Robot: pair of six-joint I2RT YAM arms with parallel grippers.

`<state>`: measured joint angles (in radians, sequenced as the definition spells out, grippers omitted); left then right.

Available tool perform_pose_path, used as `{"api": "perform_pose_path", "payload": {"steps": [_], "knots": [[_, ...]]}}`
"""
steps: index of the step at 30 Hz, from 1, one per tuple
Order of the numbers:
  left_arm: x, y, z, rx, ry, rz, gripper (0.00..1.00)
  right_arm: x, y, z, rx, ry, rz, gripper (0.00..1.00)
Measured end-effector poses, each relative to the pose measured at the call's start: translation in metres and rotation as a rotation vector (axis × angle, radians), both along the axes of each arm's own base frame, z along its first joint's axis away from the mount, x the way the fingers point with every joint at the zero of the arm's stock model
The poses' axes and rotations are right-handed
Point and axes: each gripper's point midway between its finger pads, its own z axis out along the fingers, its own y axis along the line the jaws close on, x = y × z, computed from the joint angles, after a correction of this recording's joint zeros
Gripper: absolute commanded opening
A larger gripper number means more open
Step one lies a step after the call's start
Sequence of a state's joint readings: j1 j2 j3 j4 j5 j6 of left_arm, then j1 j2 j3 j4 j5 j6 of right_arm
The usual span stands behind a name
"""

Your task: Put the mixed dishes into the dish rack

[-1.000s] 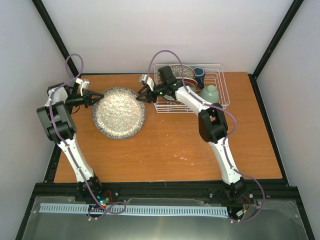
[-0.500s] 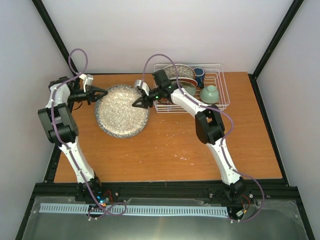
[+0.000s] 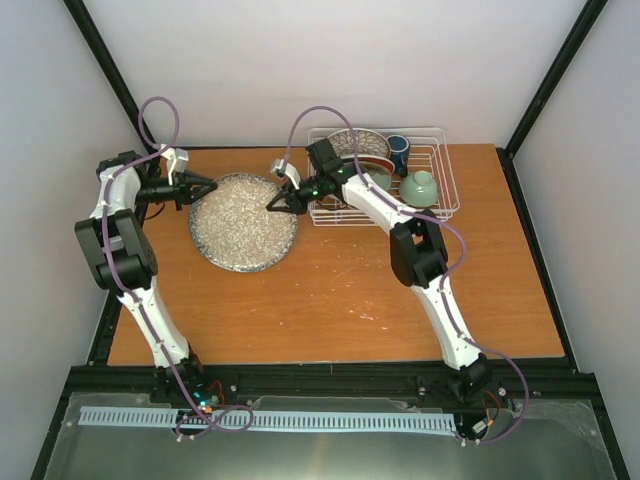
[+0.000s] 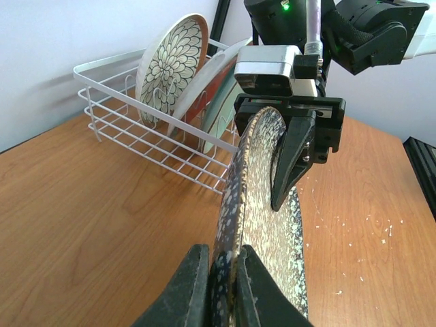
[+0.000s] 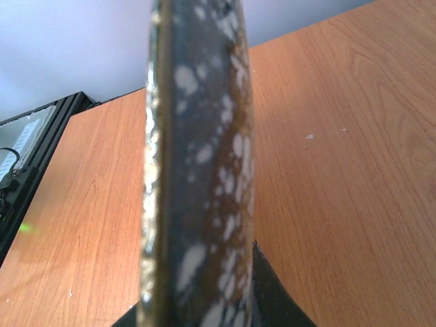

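Scuffed orange wood desk point(image 3: 340, 290), white walls, black frame posts. The round, glossy speckled plate point(image 3: 240, 225) is tilted on edge just left of the white wire rack point(image 3: 452, 185). The left gripper point(image 3: 208, 186) pinches its left rim and the right gripper point(image 3: 272, 205) its right rim. In the rack are a petal plate point(image 4: 170, 61), mug point(image 3: 398, 152) and cup point(image 3: 420, 187).

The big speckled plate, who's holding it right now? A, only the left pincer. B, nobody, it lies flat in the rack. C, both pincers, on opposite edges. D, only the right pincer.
C: the left pincer clamps one rim of the speckled plate and the right pincer clamps the opposite rim.
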<state>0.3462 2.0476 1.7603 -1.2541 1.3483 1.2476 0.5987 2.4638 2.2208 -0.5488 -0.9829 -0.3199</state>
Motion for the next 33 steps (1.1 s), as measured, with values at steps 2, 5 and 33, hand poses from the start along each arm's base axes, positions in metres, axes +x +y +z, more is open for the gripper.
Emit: {"api": "perform_pose_path", "payload": {"steps": [2, 5, 33], "knots": [[-0.001, 0.000, 0.000, -0.002, 0.007, 0.000, 0.01, -0.001, 0.000, -0.001, -0.002, 0.003, 0.004, 0.03], [-0.001, -0.001, -0.001, -0.004, 0.014, 0.000, 0.02, -0.002, 0.000, -0.001, -0.002, 0.003, 0.006, 0.03], [0.002, 0.064, 0.049, -0.249, 0.089, 0.174, 0.30, -0.022, -0.023, 0.014, 0.020, -0.099, 0.023, 0.03]]}}
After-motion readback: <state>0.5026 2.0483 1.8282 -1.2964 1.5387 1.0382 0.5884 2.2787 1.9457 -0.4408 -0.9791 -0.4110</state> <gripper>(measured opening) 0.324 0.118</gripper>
